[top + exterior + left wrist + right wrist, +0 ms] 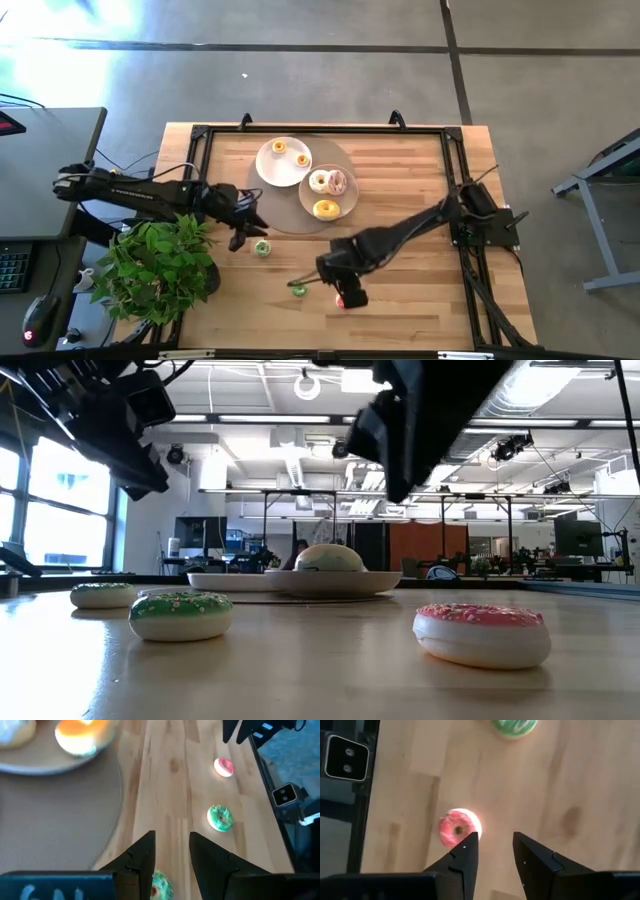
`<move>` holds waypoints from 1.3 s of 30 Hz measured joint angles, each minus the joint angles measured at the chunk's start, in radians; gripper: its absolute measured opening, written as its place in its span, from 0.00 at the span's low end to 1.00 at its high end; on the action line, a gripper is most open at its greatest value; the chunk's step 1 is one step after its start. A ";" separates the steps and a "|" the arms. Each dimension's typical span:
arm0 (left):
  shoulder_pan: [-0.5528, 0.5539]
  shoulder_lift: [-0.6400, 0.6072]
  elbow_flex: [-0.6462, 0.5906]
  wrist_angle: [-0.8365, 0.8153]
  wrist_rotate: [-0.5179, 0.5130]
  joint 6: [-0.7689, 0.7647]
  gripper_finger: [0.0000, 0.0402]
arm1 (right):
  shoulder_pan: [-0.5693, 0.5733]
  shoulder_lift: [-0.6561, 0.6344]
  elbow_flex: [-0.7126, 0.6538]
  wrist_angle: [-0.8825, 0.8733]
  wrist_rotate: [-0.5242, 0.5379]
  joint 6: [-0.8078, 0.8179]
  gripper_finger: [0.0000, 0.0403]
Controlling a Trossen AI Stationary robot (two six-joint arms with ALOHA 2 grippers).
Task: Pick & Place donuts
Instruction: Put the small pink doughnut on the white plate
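Observation:
A pink-frosted donut (343, 299) and two tiny green donuts (298, 290) (262, 248) lie flat on the wooden table. Two small yellow-orange donuts (279, 147) lie on the white plate (266, 170). White-frosted (319, 181), pink-frosted (338, 182) and yellow (326, 209) donuts lie on the beige plate (349, 196). My right gripper (495, 845) is open above the table, the pink donut (458, 827) just beside one finger. My left gripper (171, 851) is open above a green donut (161, 886).
A round grey-brown mat (285, 212) lies under the beige plate. A leafy potted plant (160, 265) stands at the table's near left corner, close to my left arm. A black frame (455, 190) rims the table.

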 joint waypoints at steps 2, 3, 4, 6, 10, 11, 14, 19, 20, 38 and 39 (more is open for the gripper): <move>-0.025 0.000 0.000 -0.012 -0.014 -0.049 0.30 | 0.023 0.000 -0.046 0.049 -0.002 0.066 0.29; -0.037 0.005 0.000 -0.009 -0.018 -0.074 0.30 | 0.032 0.000 -0.074 0.087 -0.008 0.094 0.29; -0.050 0.014 0.000 -0.006 -0.027 -0.094 0.30 | 0.039 0.000 -0.107 0.134 -0.015 0.119 0.29; -0.072 0.025 0.000 -0.013 -0.054 -0.119 0.30 | 0.051 0.000 -0.167 0.215 -0.024 0.169 0.29; -0.103 0.053 0.000 -0.005 -0.098 -0.173 0.30 | 0.066 0.000 -0.263 0.365 -0.034 0.230 0.29; -0.108 0.065 0.000 -0.002 -0.105 -0.184 0.30 | 0.070 0.001 -0.282 0.388 -0.036 0.234 0.29; -0.106 0.087 0.000 0.002 -0.117 -0.213 0.30 | 0.079 0.001 -0.333 0.454 -0.032 0.236 0.29; -0.105 0.087 0.000 -0.003 -0.118 -0.229 0.30 | 0.091 -0.002 -0.385 0.518 -0.010 0.244 0.20; -0.105 0.087 0.000 -0.002 -0.120 -0.230 0.30 | 0.092 -0.002 -0.385 0.517 -0.003 0.244 0.15; -0.105 0.086 0.000 0.000 -0.142 -0.234 0.30 | -0.249 -0.057 -0.167 0.839 0.565 -0.302 0.03; -0.105 0.086 0.000 0.000 -0.142 -0.232 0.30 | -0.295 -0.056 -0.143 0.838 0.525 -0.306 0.03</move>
